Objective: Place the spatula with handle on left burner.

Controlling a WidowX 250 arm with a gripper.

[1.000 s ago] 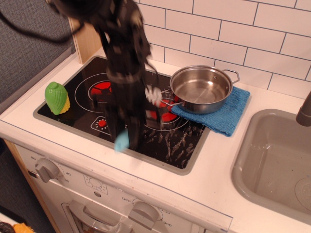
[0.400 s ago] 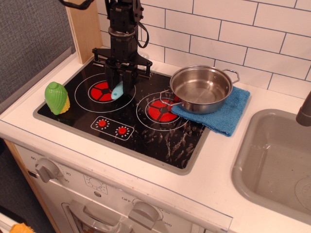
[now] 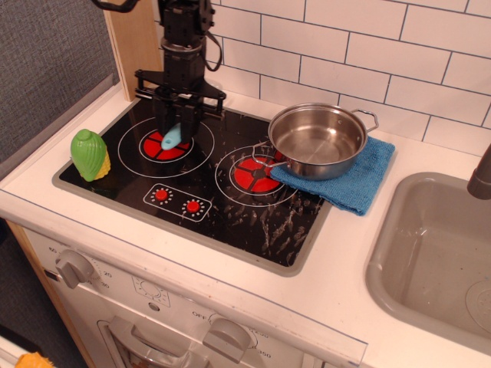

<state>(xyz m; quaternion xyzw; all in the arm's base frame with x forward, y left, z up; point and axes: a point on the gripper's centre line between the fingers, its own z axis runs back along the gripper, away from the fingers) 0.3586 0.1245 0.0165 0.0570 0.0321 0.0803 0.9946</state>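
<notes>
Black arm (image 3: 184,46), looping black cable, crossbar.

The oven panel (image 3: 230,318) reads "OFF" and "350" by a knob (image 3: 225,336); other numerals are too small

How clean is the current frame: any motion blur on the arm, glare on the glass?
observation.image: sharp, no motion blur on the gripper or the spatula with handle over the left burner; soft reflections on the black glass; white scratch marks around the right burner; bright highlights inside the steel pot.
</notes>
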